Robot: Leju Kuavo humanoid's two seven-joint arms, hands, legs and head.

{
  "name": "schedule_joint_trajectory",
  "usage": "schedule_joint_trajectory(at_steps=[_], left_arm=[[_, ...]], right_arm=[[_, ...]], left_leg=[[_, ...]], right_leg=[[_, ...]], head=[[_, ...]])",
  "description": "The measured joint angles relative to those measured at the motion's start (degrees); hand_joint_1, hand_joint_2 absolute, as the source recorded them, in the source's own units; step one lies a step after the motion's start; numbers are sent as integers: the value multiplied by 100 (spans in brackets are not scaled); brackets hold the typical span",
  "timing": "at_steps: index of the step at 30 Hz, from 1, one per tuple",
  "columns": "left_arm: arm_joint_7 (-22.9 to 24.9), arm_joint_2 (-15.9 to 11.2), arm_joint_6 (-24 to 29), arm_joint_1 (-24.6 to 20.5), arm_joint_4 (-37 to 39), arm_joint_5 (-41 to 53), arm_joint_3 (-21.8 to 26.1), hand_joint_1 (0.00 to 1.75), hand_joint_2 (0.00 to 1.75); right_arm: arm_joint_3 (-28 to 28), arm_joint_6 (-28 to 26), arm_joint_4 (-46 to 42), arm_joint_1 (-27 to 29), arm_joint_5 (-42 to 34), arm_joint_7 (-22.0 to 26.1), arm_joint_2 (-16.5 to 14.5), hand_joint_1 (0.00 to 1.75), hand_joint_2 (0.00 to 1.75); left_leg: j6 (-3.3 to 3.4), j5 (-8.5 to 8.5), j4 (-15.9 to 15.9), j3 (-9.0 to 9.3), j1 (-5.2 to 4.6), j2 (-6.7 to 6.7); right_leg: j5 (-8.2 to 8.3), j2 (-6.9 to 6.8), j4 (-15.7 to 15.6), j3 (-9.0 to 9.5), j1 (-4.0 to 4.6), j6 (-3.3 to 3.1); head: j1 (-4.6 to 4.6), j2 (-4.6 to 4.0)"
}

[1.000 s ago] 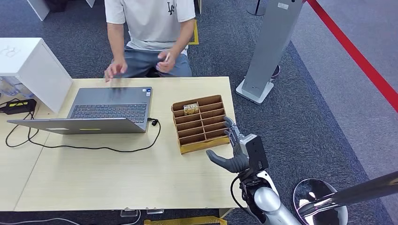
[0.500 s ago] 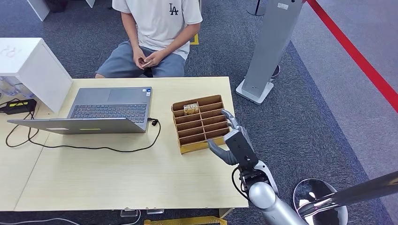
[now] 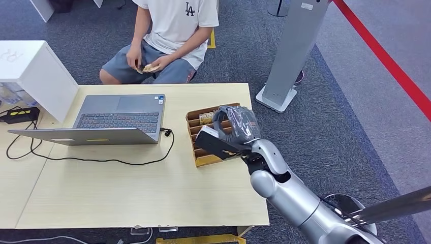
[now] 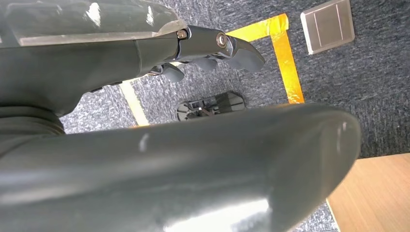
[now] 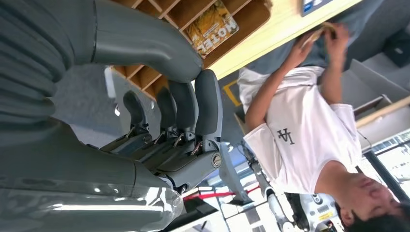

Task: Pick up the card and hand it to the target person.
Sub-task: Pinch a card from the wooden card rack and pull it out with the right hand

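A yellow card (image 3: pixel 206 117) marked HOTEL stands in the far slot of a wooden slotted holder (image 3: pixel 207 159) on the table. My right hand (image 3: pixel 231 129) hovers above the holder, just nearer than the card, thumb and index fingertips together with nothing between them. In the right wrist view the card (image 5: pixel 212 26) lies just beyond the thumb (image 5: pixel 145 41), untouched. The person (image 3: pixel 175 25) sits behind the table, holding something small in both hands (image 3: pixel 145 66). My left hand (image 4: pixel 212 48) hangs beside my body over the carpet, holding nothing.
An open laptop (image 3: pixel 119 119) with a black cable (image 3: pixel 127 161) sits left of the holder. A white box (image 3: pixel 30 71) stands at the table's far left. A grey pillar stand (image 3: pixel 289 56) rises right of the table, past it a red barrier belt (image 3: pixel 386 61).
My right hand has risen from the holder's right side and swung over it, turning its back upward. The person has drawn both hands back from the laptop to the lap.
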State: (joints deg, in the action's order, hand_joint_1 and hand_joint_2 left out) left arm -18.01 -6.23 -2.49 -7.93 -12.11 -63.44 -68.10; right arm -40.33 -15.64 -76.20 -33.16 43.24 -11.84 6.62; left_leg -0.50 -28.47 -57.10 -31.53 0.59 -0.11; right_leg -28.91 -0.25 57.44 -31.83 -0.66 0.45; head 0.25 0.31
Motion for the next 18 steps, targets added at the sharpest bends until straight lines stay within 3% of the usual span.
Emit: schedule_joint_trajectory(at_steps=[6, 9, 13, 18], left_arm=[[86, 1, 2, -84, -4, 75, -1, 0, 0], [111, 4, 2, -126, -7, 105, -1, 0, 0], [139, 7, 2, -158, -8, 133, -2, 0, 0], [142, 9, 8, -166, -8, 149, -3, 0, 0]], right_arm=[[-505, 3, 794, -505, 888, -412, -183, 118, 175], [-782, 7, 1244, -715, 1339, -603, -298, 82, 175], [-1054, -24, 1803, -914, 1556, -671, -449, 121, 175], [-1225, -187, 2419, -1148, 1596, -674, -607, 83, 175]], left_leg=[[0, 0, 0, 0, 0, 0], [0, 0, 0, 0, 0, -1], [0, 0, 0, -1, 0, -1], [0, 0, 0, -1, 0, 0]], right_leg=[[0, 0, 0, 0, 0, 0], [0, 0, 1, 0, 0, 0], [0, 0, 1, -2, 0, 0], [0, 0, 1, -2, 0, 0]], head=[[-2, 0], [-4, 0], [-5, 0], [2, 0]])
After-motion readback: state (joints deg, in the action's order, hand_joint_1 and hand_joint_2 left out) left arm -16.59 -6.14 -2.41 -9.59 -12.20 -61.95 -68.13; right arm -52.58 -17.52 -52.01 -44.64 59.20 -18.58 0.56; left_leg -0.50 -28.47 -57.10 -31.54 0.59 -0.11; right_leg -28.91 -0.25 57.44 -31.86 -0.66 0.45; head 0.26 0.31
